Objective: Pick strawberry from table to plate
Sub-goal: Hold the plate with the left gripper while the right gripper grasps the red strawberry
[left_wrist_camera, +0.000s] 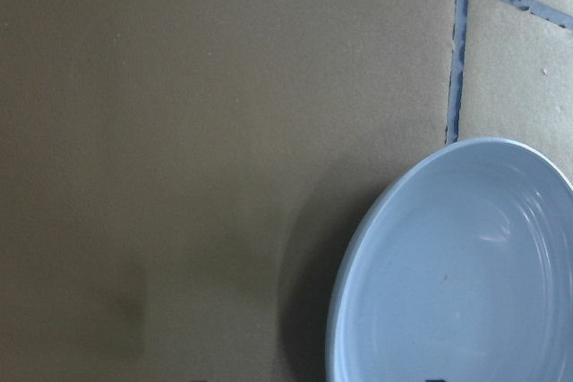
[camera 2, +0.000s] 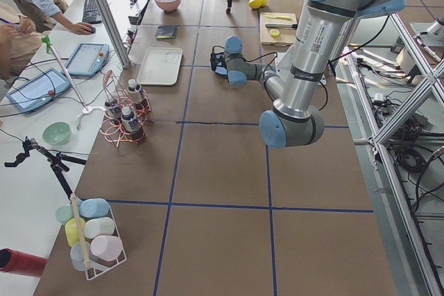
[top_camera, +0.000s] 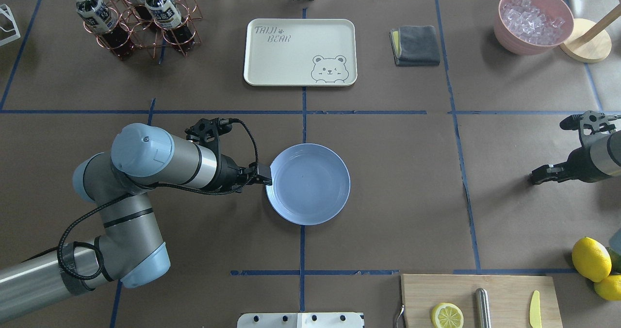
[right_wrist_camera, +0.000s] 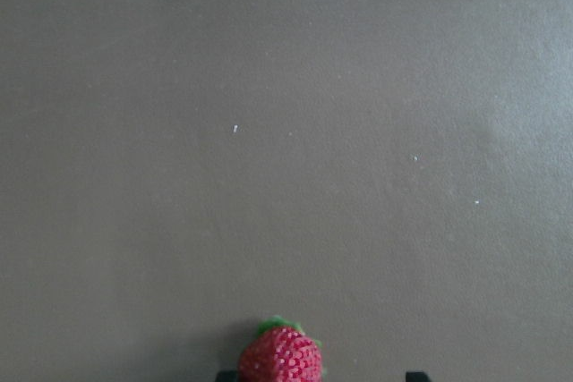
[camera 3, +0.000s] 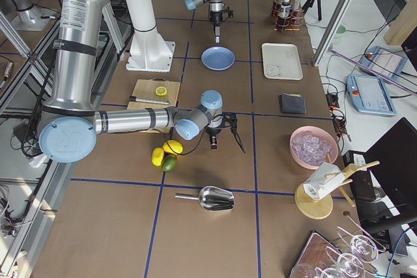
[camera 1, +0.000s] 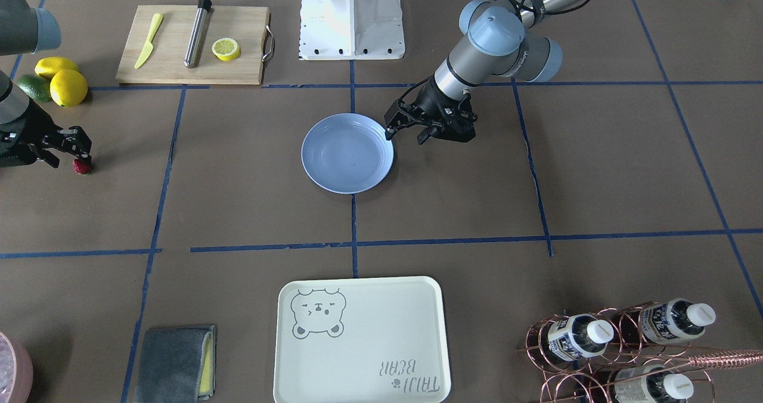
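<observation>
The strawberry [camera 1: 82, 166], small and dark red with a green tip, lies on the brown table [camera 1: 250, 212] far out on my right side. My right gripper [camera 1: 71, 157] is low over it and open. In the right wrist view the strawberry [right_wrist_camera: 279, 357] sits between the two fingertips, closer to one of them, with a gap on the other side. The pale-blue plate [camera 1: 334, 170] rests at the table's centre and holds nothing. My left gripper [camera 1: 405, 136] hovers open at the plate's rim [top_camera: 274, 172], one finger over the edge.
A cutting board [camera 1: 179, 63] carries a lemon half, a yellow knife and a steel rod. Lemons and a lime [camera 1: 53, 81] lie close behind the right gripper. The cream bear tray [camera 1: 360, 340], a grey cloth [camera 1: 176, 361] and a bottle rack [camera 1: 626, 343] line the far side.
</observation>
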Robot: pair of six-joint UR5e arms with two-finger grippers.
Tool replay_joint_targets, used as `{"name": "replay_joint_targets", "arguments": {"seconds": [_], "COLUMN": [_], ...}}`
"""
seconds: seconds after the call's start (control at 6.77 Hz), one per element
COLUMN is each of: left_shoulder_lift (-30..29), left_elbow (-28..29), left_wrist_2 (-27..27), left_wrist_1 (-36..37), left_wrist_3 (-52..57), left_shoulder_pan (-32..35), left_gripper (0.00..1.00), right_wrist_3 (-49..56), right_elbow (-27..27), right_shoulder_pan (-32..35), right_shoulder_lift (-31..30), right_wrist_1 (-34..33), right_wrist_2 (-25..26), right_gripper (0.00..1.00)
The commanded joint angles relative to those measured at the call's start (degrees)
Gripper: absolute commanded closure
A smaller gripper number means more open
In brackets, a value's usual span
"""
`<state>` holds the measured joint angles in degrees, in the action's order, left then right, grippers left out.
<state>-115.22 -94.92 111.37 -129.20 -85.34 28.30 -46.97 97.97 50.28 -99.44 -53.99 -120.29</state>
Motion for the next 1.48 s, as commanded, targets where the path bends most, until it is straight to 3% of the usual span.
{"name": "replay_joint_targets", "arguments": {"seconds": [0.0, 0.3, 0.44, 0.74, 0.89, 1.03, 1.33], "left_shoulder_lift": [0.1, 0.1, 0.1, 0.1, 0.0, 0.1, 0.1], "left_elbow": [0.0, 0.0, 0.0, -0.1, -0.5, -1.7, -3.3], "left_wrist_2": [0.0, 0.0, 0.0, 0.1, 0.1, 0.1, 0.2], "left_wrist_1": [0.0, 0.0, 0.0, 0.0, 0.0, 0.1, 0.1], "left_wrist_3": [0.0, 0.0, 0.0, 0.0, -0.1, -0.1, -0.1], "left_shoulder_pan": [0.1, 0.1, 0.1, 0.1, 0.1, 0.2, 0.6], "left_gripper": [0.14, 0.14, 0.14, 0.14, 0.13, 0.13, 0.13], "right_wrist_3": [-0.1, -0.1, -0.1, -0.2, -8.2, -22.6, -41.4], "right_elbow": [-0.8, -1.0, -1.0, 3.2, 5.8, 6.1, 5.7], "right_shoulder_pan": [-0.4, -0.4, -0.4, -0.3, -0.5, -5.2, -14.2], "right_shoulder_lift": [1.0, 1.5, 1.8, 1.9, 4.1, 10.2, 23.0], "right_wrist_1": [0.0, 0.0, -0.1, -0.8, -1.0, -0.9, -1.8], "right_wrist_2": [0.1, 0.1, 0.1, -0.3, -0.5, 0.3, 4.5], "right_gripper": [0.41, 0.72, 0.96, 1.00, 1.00, 1.00, 1.00]}}
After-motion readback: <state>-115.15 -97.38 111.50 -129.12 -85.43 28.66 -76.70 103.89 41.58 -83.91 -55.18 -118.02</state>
